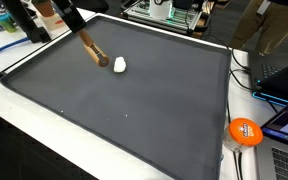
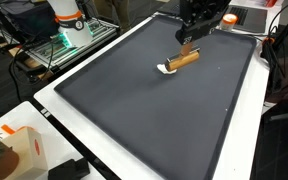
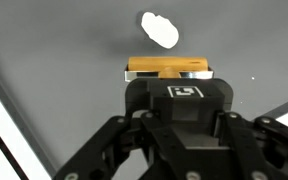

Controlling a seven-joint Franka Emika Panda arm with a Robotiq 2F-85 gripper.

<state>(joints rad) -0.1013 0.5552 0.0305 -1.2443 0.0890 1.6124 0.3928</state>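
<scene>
My gripper (image 1: pixel 70 22) (image 2: pixel 192 38) hangs over the far part of a dark grey mat (image 1: pixel 134 110) (image 2: pixel 154 110) and is shut on a wooden-handled tool (image 1: pixel 90 48) (image 2: pixel 185 58). The tool hangs in the air above the mat. Its metal-banded lower end is held well above the mat, near a small white lump (image 1: pixel 120 64) (image 2: pixel 166 69). In the wrist view the tool's wooden end (image 3: pixel 169 66) sticks out just beyond the gripper body (image 3: pixel 174 100), with the white lump (image 3: pixel 160 30) a little past it. The fingertips are hidden by the gripper body.
The mat lies on a white table. An orange-lidded jar (image 1: pixel 245 131) sits off the mat's edge, near laptops (image 1: pixel 284 80). A metal rack with equipment (image 2: pixel 69 40) stands beside the table. A white-and-orange box (image 2: pixel 24 150) and a plant are at one corner.
</scene>
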